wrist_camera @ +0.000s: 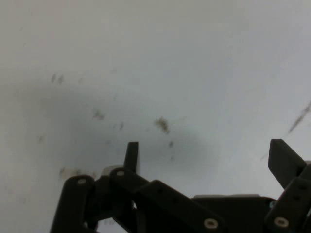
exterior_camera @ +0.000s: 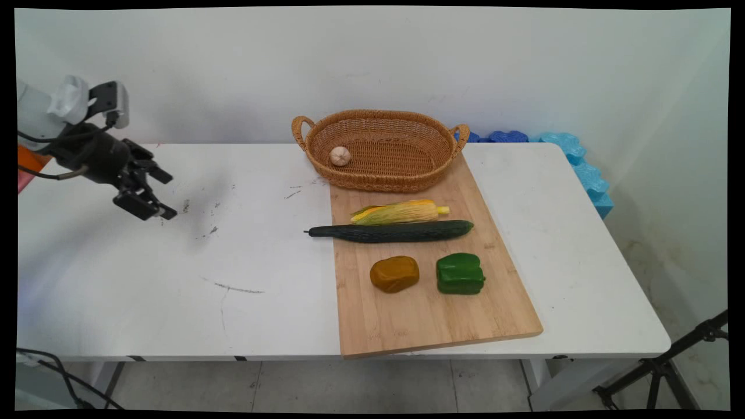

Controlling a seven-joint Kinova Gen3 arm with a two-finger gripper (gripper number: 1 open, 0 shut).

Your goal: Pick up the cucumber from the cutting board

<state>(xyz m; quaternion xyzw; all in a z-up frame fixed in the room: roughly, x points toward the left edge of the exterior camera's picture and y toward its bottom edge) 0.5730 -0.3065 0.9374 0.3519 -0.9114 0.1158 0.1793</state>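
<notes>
The black two-finger gripper (exterior_camera: 165, 195) hovered over the scuffed white table (exterior_camera: 174, 279), far to the left of the pale wooden cutting board (exterior_camera: 430, 314), holding nothing. Its fingers (wrist_camera: 131, 156) stood wide apart (the hand view showed only bare tabletop with dark smudges between them). It pointed down and to the right, nearest to the grey marks on the table, well apart from the board.

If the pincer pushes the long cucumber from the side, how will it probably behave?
The cucumber is long and round, so it would probably roll rather than slide. It lies beside the corn, which may stop it that way. Its stem end overhangs the cutting board, so it might tilt off that edge.
</notes>
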